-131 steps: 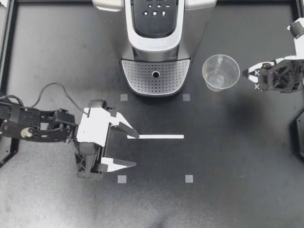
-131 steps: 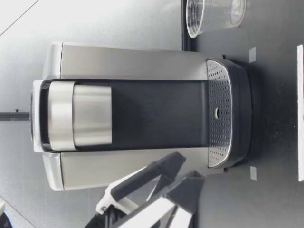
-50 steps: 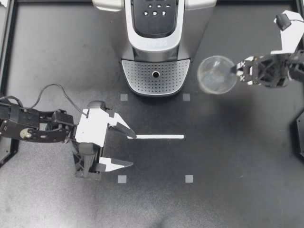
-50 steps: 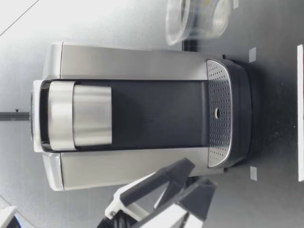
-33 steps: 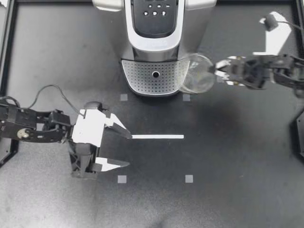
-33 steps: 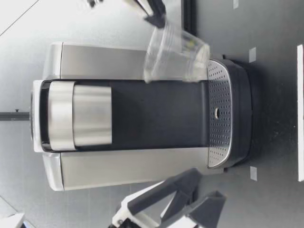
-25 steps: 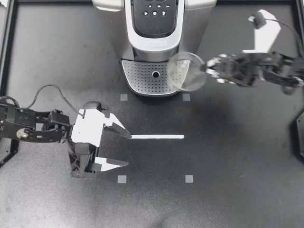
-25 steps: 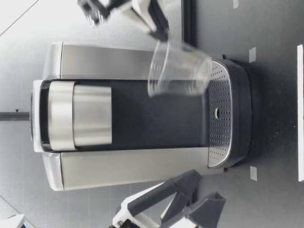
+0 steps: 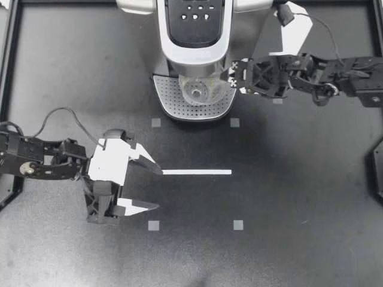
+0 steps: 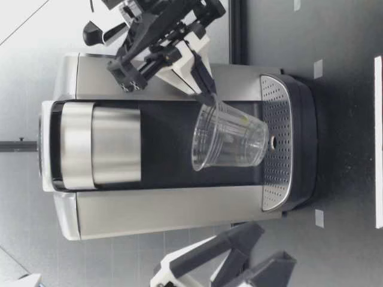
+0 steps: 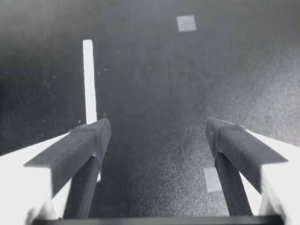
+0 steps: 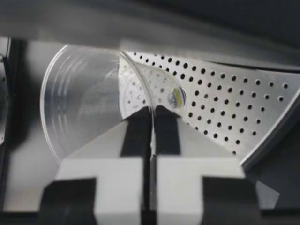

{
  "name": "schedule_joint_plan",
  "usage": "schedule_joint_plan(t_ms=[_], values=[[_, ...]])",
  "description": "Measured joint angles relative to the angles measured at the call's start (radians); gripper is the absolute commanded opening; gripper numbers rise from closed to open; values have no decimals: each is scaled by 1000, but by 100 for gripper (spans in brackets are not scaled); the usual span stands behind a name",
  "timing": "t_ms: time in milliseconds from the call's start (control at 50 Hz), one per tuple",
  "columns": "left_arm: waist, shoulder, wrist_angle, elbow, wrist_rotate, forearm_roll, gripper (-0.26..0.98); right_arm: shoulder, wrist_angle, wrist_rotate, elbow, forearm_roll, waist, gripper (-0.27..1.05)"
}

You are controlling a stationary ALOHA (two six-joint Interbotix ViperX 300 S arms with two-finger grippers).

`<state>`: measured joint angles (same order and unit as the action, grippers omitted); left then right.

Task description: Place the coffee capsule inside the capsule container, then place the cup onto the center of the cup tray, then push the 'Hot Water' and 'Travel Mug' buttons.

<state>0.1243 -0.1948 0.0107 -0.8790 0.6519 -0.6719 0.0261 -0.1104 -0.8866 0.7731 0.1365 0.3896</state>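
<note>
A clear plastic cup [image 9: 201, 91] hangs over the perforated cup tray [image 9: 173, 103] of the coffee machine [image 9: 194, 36]. My right gripper [image 9: 231, 76] is shut on the cup's rim, reaching in from the right. In the low view the cup [image 10: 230, 140] tilts slightly, its base close to the tray [image 10: 276, 173]; whether they touch I cannot tell. The right wrist view shows the fingers [image 12: 137, 126] pinching the cup wall [image 12: 89, 101]. My left gripper [image 9: 157, 188] stands open over bare table, nothing between its fingers [image 11: 89, 140]. No capsule is visible.
The machine's buttons [image 9: 194, 13] sit on its top panel. A white tape strip [image 9: 196, 172] lies ahead of the left gripper, with small grey square markers [image 9: 238, 225] around it. A cable [image 9: 66, 113] loops by the left arm. A black frame [image 9: 12, 60] borders the table.
My right arm has carried the cup leftward from beside the machine to over the cup tray. My left arm has drifted slightly left, still open.
</note>
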Motion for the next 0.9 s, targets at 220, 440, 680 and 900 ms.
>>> schedule_joint_plan(t_ms=[220,440,680,900], values=[[0,-3,0,-3,0,0,73,-11,0,-2,-3,0,0,4],[0,-6,0,-3,0,2,73,-15,-2,0,-9,-2,2,8],[0,-8,0,-3,0,2,73,-26,-2,0,-25,0,2,25],[0,-9,0,-3,0,2,73,-28,-2,2,-29,-2,3,44]])
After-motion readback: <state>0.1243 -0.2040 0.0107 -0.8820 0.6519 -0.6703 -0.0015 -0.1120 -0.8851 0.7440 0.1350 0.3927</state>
